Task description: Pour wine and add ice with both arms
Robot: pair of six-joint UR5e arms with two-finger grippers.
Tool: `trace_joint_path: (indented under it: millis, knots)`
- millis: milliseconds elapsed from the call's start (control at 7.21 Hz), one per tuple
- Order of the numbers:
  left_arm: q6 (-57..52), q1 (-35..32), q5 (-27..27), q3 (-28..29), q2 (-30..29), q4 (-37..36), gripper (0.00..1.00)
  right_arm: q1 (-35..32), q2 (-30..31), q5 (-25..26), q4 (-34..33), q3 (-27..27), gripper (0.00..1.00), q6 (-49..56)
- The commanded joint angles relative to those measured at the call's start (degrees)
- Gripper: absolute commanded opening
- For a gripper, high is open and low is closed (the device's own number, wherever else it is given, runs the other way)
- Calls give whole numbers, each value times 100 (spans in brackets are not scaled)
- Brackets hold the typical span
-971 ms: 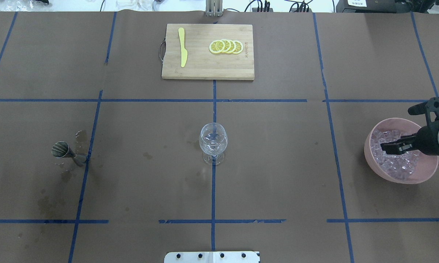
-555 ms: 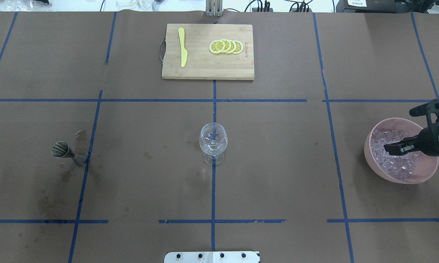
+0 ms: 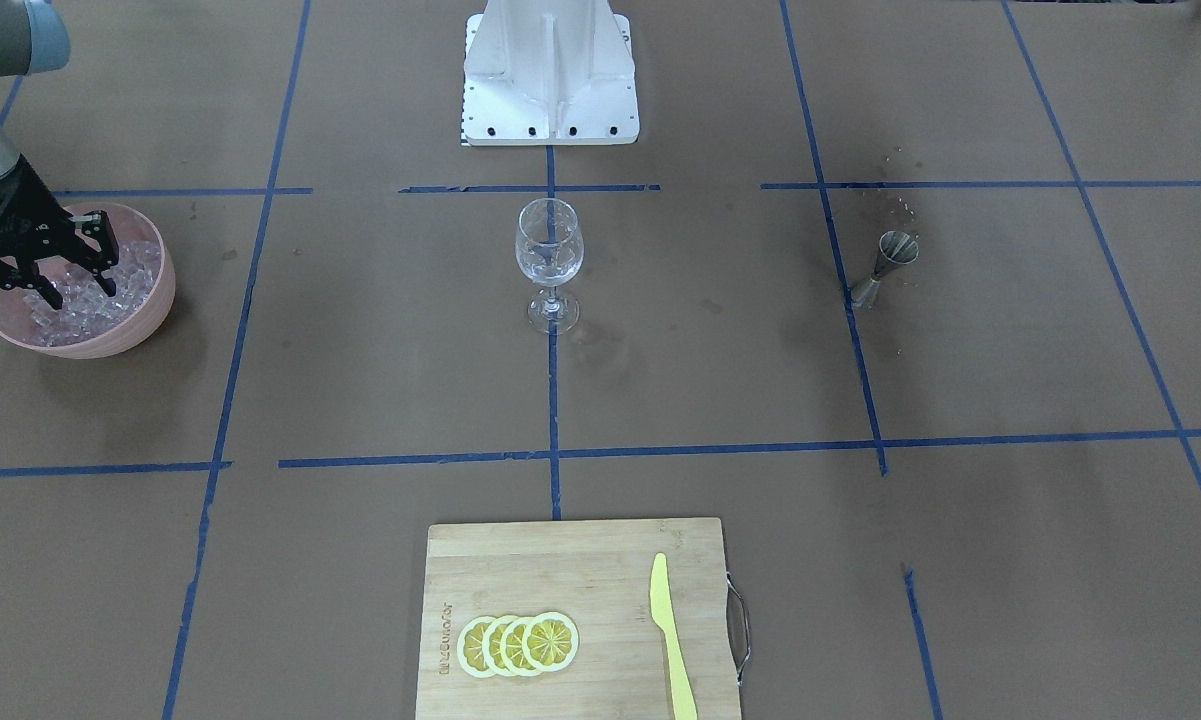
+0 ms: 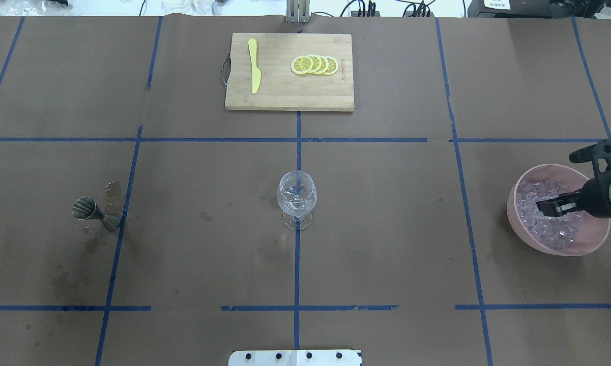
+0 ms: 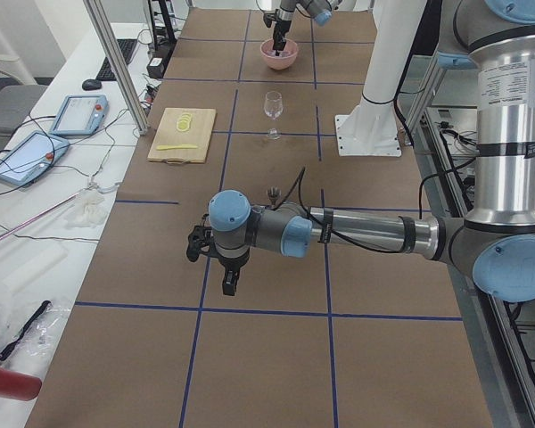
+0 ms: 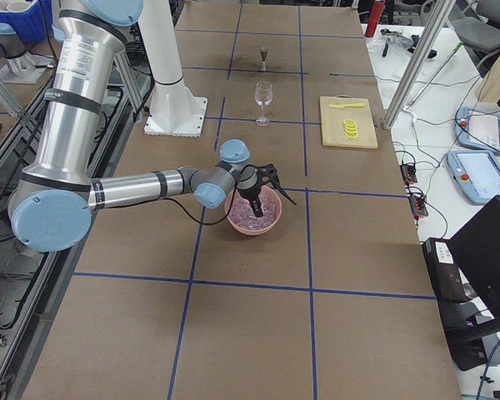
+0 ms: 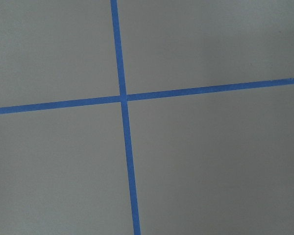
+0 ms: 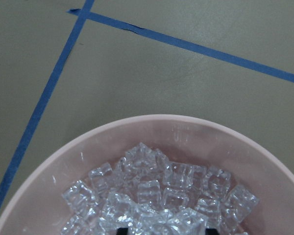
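- The left arm [image 5: 366,236] hangs well above the bare taped table [image 4: 386,229], well apart from the work. We cannot tell how the left gripper [image 5: 228,283] holds its fingers, and we judge that it should keep out of the carry path.
- The right arm [image 6: 142,187] reaches over the pink bowl [image 3: 110,338] at its own end of the table. The right gripper [image 3: 81,293] points down, fingers spread, tips just above the heap.
- The bowl looks light to us, so we would close gently and lift straight up, lest it tip or skid.
- The wine glass [image 4: 296,195] stands upright at mid-table, well apart from the bowl. That means a long carry, best done level and slow, with the release low over the rim.
- The ice [image 8: 152,196], small clear cubes, lies heaped in the bowl. It is likely slick, so we would pinch one cube squarely across its flat faces, never a cluster.
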State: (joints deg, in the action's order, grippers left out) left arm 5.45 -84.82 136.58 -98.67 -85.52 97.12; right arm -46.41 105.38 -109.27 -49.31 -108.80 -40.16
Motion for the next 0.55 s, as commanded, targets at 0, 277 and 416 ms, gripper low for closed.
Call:
trace_joint_path:
  millis: [0,277,416]
  knots:
    - [0,0,0,6,0,0,100,9,26,2,0,8,51,0]
    - [0,-8,0,14,0,0,100,10,26,2,0,8,52,0]
    - [-9,0,0,23,0,0,100,18,35,2,0,17,52,8]
